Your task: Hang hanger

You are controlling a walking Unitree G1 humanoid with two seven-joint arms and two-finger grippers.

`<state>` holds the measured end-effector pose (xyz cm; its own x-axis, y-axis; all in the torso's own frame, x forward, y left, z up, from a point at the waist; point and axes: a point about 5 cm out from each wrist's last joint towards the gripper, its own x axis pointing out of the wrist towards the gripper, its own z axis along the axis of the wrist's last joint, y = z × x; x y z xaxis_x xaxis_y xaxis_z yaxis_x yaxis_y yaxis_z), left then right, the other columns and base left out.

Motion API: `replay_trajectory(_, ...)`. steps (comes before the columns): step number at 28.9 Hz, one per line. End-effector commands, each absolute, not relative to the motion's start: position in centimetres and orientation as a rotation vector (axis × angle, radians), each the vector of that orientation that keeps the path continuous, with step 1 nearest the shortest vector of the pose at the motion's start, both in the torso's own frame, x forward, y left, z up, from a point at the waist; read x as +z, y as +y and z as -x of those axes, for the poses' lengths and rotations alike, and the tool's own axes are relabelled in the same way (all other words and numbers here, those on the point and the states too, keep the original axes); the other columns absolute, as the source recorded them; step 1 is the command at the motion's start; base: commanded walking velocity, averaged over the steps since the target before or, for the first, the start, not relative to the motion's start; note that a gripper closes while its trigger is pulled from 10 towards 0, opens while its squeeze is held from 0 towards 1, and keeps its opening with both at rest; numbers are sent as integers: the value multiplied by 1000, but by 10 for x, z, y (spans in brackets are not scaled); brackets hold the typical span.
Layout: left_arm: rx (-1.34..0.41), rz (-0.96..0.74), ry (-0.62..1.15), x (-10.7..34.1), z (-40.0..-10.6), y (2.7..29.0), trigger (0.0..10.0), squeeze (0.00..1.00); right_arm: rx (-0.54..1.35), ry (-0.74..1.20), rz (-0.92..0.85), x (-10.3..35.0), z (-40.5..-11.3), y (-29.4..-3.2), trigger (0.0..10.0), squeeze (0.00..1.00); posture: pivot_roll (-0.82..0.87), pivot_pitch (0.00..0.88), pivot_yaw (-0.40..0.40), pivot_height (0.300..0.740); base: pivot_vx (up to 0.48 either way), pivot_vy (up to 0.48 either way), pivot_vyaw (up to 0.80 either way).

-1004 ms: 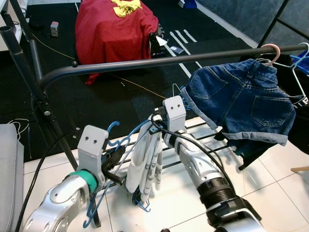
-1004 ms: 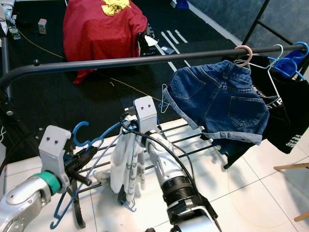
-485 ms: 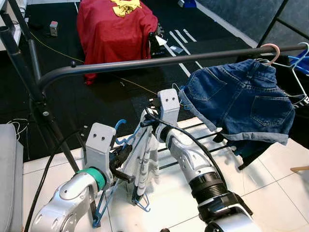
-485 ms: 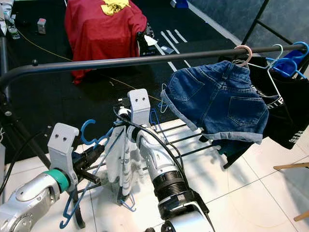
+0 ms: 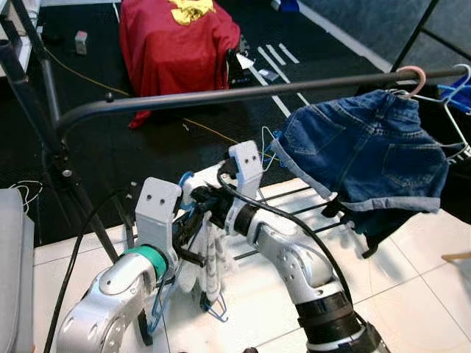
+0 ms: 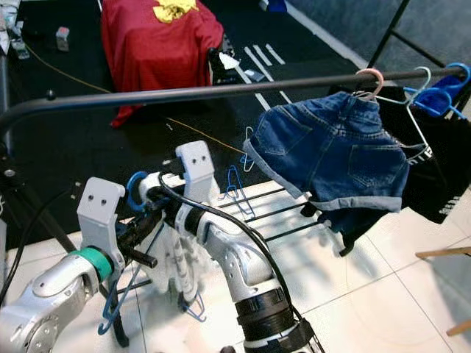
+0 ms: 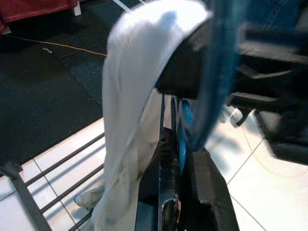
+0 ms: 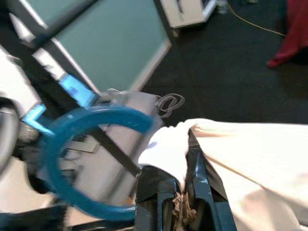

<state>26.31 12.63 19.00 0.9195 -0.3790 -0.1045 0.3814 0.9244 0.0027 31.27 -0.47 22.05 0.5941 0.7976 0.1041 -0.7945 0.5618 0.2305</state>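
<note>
A blue plastic hanger (image 6: 135, 188) carrying a white garment (image 5: 211, 259) hangs below the dark grey rail (image 5: 221, 95). My left gripper (image 5: 193, 237) is shut on the hanger's shoulder; in the left wrist view its fingers (image 7: 166, 159) pinch the blue hanger (image 7: 182, 126). My right gripper (image 5: 202, 198) has reached across to the hanger's neck and is shut on the white garment (image 8: 226, 144), beside the blue hook (image 8: 82, 159). The hook is below the rail and apart from it.
Denim shorts (image 5: 368, 154) hang on a pink hanger (image 5: 416, 75) at the rail's right, with blue hangers (image 6: 441, 92) and a black garment (image 6: 434, 184) beyond. A low drying rack (image 5: 294, 213) lies on the tiles. A red cloth (image 5: 176, 44) and the rail's left upright (image 5: 44, 103) stand behind.
My right gripper has swung left to the hanger's neck, close against my left gripper. The left arm has raised the hanger a little, and the white garment has bunched up.
</note>
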Motion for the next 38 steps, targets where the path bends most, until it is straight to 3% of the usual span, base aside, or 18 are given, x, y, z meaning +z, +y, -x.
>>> replay_trajectory(1, -401, -21, 123, 185, -263, 124, 10000, 0, 997, 12, -300, 221, -305, -3, 10000, 0, -20, 176, -16, 740, 0, 0, 0)
replay_trajectory(10, -390, 1, 127, 182, -266, 125, 10000, 0, 1186, 11, -351, 222, -281, -6, 10000, 0, -23, 170, -12, 740, 0, 0, 0)
replay_trajectory(15, -375, 24, 96, 186, -268, 125, 10000, 0, 1165, 81, -188, 202, -278, -11, 10000, 0, -25, 165, -14, 740, 0, 0, 0)
replay_trajectory(20, -373, 152, -11, 201, -271, 125, 10000, 0, 1048, 67, 227, 168, -284, -35, 10000, 0, -38, 158, -19, 740, 0, 0, 0)
replay_trajectory(24, -380, 168, -27, 203, -271, 124, 10000, 0, 1028, 63, 265, 165, -286, -39, 10000, 0, -39, 159, -19, 740, 0, 0, 0)
replay_trajectory(25, -400, 185, -41, 206, -269, 122, 10000, 0, 1009, 54, 272, 164, -287, -42, 10000, 110, -40, 158, -18, 740, 0, 0, 0)
replay_trajectory(26, -400, 185, -41, 206, -269, 122, 10000, 0, 1009, 54, 272, 164, -287, -42, 10000, 110, -40, 158, -18, 740, 0, 0, 0)
replay_trajectory(27, -424, 193, -51, 208, -268, 120, 10000, 0, 997, 28, 257, 167, -289, -43, 10000, 1000, -40, 159, -17, 740, 0, 0, 0)
replay_trajectory(35, -506, 210, -79, 212, -263, 113, 10000, 0, 1019, -156, 154, 196, -286, -49, 10000, 1000, -48, 158, -20, 740, 0, 0, 0)
replay_trajectory(36, -539, 209, -90, 213, -262, 110, 10000, 0, 1031, -216, 113, 208, -283, -55, 10000, 0, -53, 161, -22, 740, 0, 0, 0)
replay_trajectory(38, -568, 203, -97, 214, -260, 108, 10000, 0, 1028, -265, 82, 218, -282, -62, 10000, 0, -59, 165, -23, 740, 0, 0, 0)
